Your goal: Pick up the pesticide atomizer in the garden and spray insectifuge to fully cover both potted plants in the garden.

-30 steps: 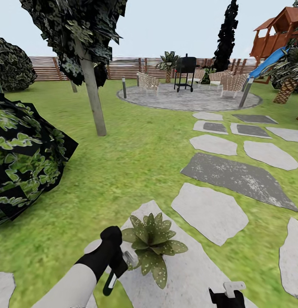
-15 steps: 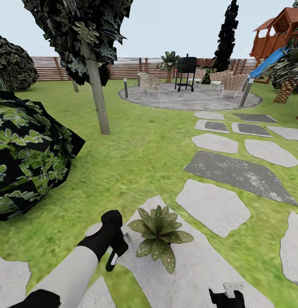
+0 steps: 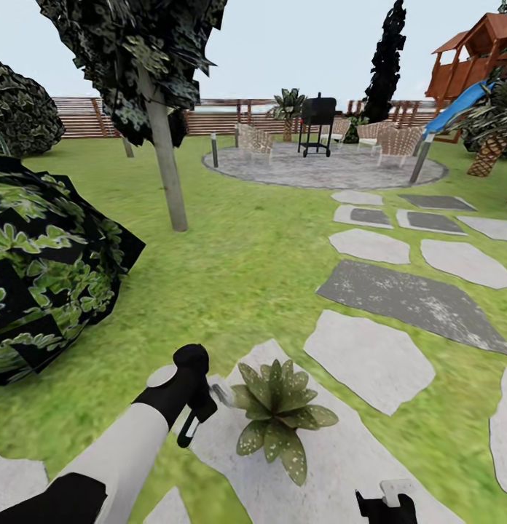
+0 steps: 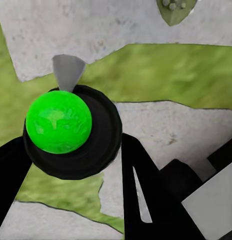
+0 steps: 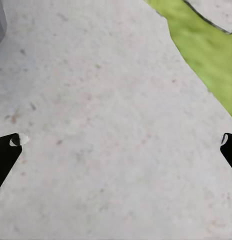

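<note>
Left gripper [image 3: 195, 407] clamps the pesticide atomizer [image 4: 63, 130], its nozzle reaching toward one potted plant [image 3: 279, 411] just beyond the fingertips on a grey stepping slab [image 3: 341, 466]. Right gripper [image 5: 116, 145], fingers wide apart and empty, hangs farther from the rosette.

The stepping slab [image 3: 333, 466] under the potted plant [image 3: 277, 418] looks like rough, matt grey stone with fine speckling; the right wrist view shows the same grainy, pitted stone [image 5: 111, 120] between the wide-apart jaws of the right gripper [image 5: 116, 150]. The lawn [image 3: 239, 276] is a soft, matt green. The plant's leaves are dull green with pale flecks. The atomizer [image 4: 71, 130] held in the left gripper [image 3: 189, 407] has a glossy bright-green plastic knob in a matt black collar. The fence [image 3: 86, 116] is brown slatted wood.
</note>
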Robot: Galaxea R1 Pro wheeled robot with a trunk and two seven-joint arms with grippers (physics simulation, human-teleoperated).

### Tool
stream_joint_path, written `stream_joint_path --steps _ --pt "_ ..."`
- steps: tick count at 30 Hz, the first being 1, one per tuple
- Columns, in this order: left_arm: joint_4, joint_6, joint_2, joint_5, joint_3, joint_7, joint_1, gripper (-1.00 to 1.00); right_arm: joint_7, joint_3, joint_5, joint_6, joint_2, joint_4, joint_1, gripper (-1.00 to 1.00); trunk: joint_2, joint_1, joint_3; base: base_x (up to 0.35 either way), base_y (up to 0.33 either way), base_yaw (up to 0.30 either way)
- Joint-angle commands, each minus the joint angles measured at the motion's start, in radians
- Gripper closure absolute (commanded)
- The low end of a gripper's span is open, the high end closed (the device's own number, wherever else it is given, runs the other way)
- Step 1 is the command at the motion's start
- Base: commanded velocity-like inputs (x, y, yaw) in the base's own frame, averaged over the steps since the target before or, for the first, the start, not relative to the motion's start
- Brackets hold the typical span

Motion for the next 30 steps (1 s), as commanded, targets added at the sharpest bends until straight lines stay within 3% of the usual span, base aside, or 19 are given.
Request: stream_joint_path --steps 1,12,20,30 --pt "-0.001 0.006 0.0 -0.009 -0.001 -0.01 0.0 1.0 0.005 -0.008 0.005 -0.004 0.0 0.001 -0.001 -1.0 0.0 0.0 -0.001 0.167 0.26 0.0" --pt "0.0 0.006 0.0 -0.012 -0.006 -0.009 0.002 1.0 0.005 -0.008 0.005 -0.004 0.0 0.0 -0.001 -1.0 0.0 0.0 -0.001 -0.011 0.225 0.0" --pt "0.068 0.006 0.003 -0.012 -0.049 -0.003 0.003 1.0 0.005 -0.008 0.005 -0.005 0.0 0.0 -0.001 -1.0 0.0 0.0 -0.001 0.002 0.007 0.0" --pt "0.125 0.006 0.014 -0.015 -0.049 0.003 0.003 1.0 0.004 -0.008 0.005 -0.005 -0.001 0.0 -0.001 -1.0 0.0 0.0 -0.001 0.29 0.0 -0.001"
